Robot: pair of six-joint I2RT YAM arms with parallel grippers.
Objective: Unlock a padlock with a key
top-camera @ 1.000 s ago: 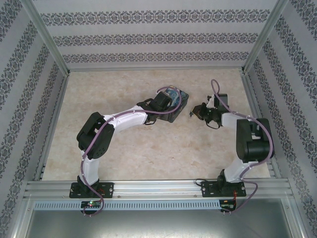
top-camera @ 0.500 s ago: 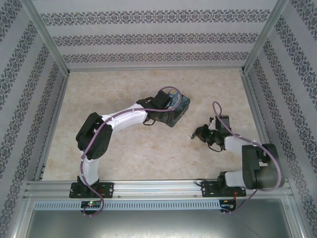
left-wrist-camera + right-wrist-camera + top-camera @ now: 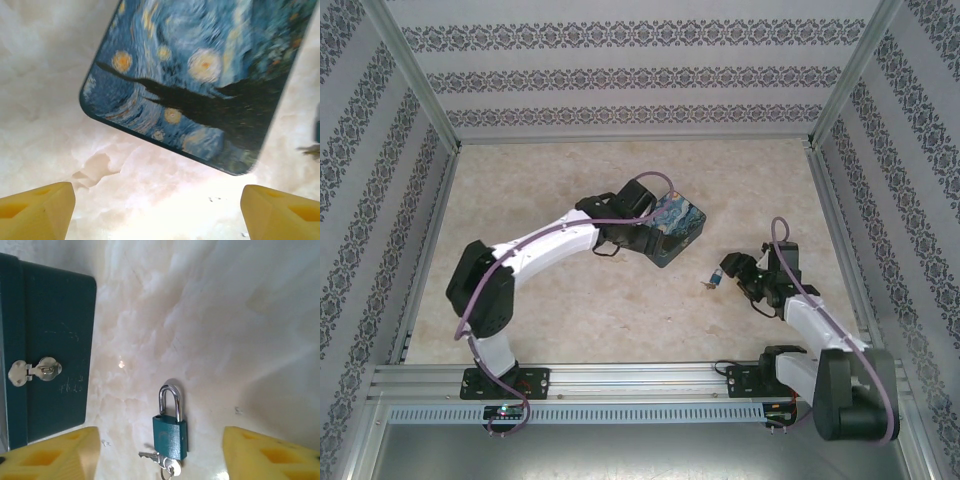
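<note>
In the overhead view, the white left arm reaches from the lower left toward the middle. The left gripper (image 3: 157, 210) hangs over the cream, marble-patterned tabletop (image 3: 620, 310), just at the near edge of a rectangular box printed with a swirling blue-and-yellow night sky (image 3: 677, 225). In the left wrist view its yellow fingers (image 3: 35, 212) sit in the two bottom corners, spread wide with nothing between them. The box's rounded corner lies above them, apart from both.

Right of the box, well apart from it, the small blue-green padlock with a thin silvery shackle (image 3: 717, 278) lies flat on the tabletop at centre right of the overhead view.

In the right wrist view the padlock is at bottom centre, shackle pointing up the frame. A small metal key (image 3: 150, 455) on a ring touches its lower end; I cannot tell whether it is inserted. The right gripper (image 3: 160, 440) stands open, a yellow finger either side of the padlock, touching neither padlock nor key. At the left of that view is the box's dark side with its silvery latch (image 3: 35, 370).
</note>
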